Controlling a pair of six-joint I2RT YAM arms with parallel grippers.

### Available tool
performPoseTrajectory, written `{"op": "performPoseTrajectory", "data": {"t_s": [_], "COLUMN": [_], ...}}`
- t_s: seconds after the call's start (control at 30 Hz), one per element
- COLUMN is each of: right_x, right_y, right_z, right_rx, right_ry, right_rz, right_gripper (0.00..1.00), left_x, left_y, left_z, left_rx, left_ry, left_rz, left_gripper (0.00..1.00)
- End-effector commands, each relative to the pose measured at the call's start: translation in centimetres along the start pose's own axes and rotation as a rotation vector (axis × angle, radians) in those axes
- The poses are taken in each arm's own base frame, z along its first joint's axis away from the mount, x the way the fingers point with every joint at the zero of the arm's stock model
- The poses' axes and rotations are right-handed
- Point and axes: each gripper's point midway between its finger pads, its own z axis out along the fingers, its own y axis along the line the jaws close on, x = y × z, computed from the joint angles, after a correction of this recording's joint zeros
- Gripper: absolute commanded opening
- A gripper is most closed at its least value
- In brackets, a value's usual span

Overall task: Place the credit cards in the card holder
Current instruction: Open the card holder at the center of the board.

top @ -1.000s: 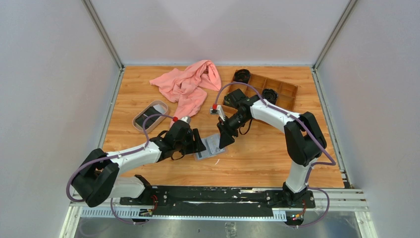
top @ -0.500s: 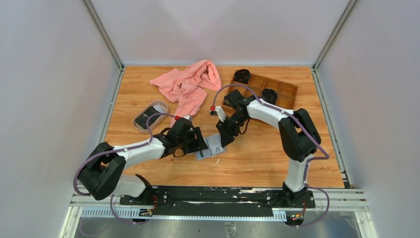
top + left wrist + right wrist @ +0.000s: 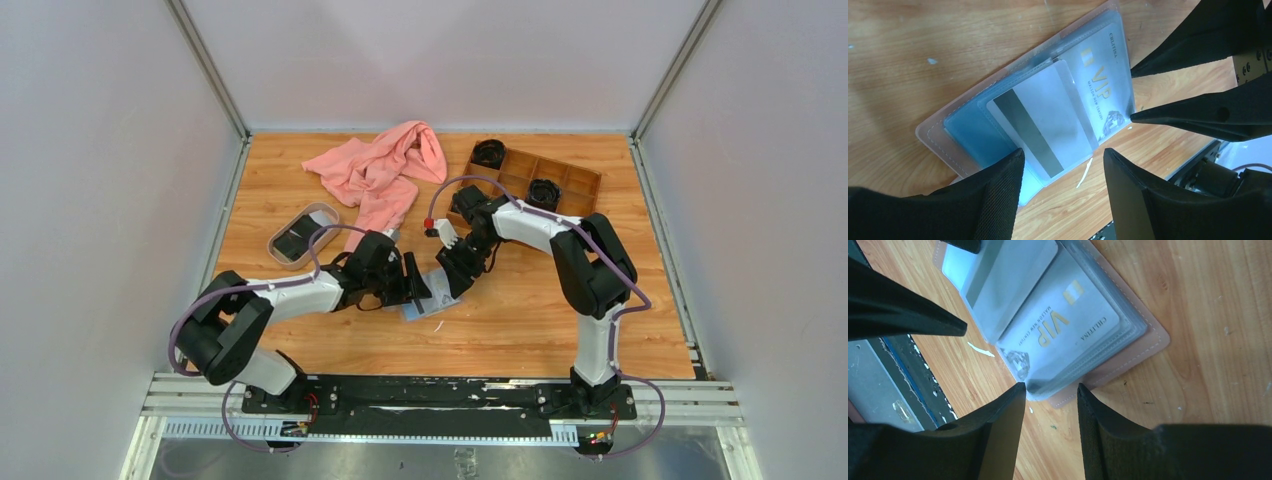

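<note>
- The card holder (image 3: 965,132) lies spread open and flat on the bench (image 3: 520,320), a little toward 6 o'clock from the bench's middle, lining and clear pockets facing up.
- A pale card with a dark stripe (image 3: 1040,125) sits tucked in one clear pocket. A silver card with gold "VIP" lettering (image 3: 1105,95) lies in the pocket beside it.
- The left fingers (image 3: 1063,152) come in from the holder's 9 o'clock. They stand well apart, astride its edge, and grip nothing. One tip overlaps the holder's corner, the other rests over bare wood.
- The right fingers (image 3: 1051,386) come in from about 1 o'clock. They are parted more narrowly, with a corner of the pocket stack between their tips. No pinch on it can be made out.
- An oval tray (image 3: 326,211) with dark cards (image 3: 297,238) lies at 10 o'clock from the holder, well apart.
- A pink cloth (image 3: 380,170) lies at 11 o'clock and a wooden compartment box (image 3: 540,180) at 2 o'clock.
</note>
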Motion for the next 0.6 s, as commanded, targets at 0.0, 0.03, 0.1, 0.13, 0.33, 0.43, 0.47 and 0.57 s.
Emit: {"op": "performPoseTrajectory", "data": {"t_s": [0.0, 0.03, 0.1, 0.13, 0.33, 0.43, 0.47, 0.57], "right_x": [-0.6, -0.7, -0.8, -0.9, -1.2, -1.4, -1.5, -2.1], "right_y": [0.4, 0.6, 1.0, 1.1, 1.5, 1.4, 1.3, 0.9], "right_z": [0.0, 0.0, 0.0, 0.0, -0.4, -0.9, -1.2, -2.8], "right_rx": [-0.008, -0.014, -0.034, -0.037, -0.049, -0.039, -0.024, 0.028], "right_ry": [0.001, -0.003, -0.009, -0.011, -0.029, -0.037, -0.041, -0.073], "right_rz": [-0.005, -0.006, -0.006, -0.006, -0.013, -0.019, -0.026, -0.055], "right_gripper": [0.46, 0.46, 0.46, 0.46, 0.46, 0.46, 0.46, 0.47], "left_x": [-0.4, -0.5, -0.7, -0.8, -1.4, -1.6, -1.6, -1.8], "left_y": [-1.2, -1.4, -1.8, -2.1, -3.0, -3.2, -3.1, -2.7], "left_z": [0.6, 0.6, 0.5, 0.5, 0.0, -0.2, -0.2, -0.5], "left_rx": [0.054, 0.061, 0.080, 0.090, 0.134, 0.145, 0.145, 0.141], "left_ry": [0.022, 0.023, 0.021, 0.018, -0.010, -0.017, -0.019, -0.029], "left_rz": [0.037, 0.041, 0.045, 0.046, 0.043, 0.040, 0.041, 0.042], "left_gripper": [0.65, 0.65, 0.65, 0.65, 0.65, 0.65, 0.65, 0.65]}}
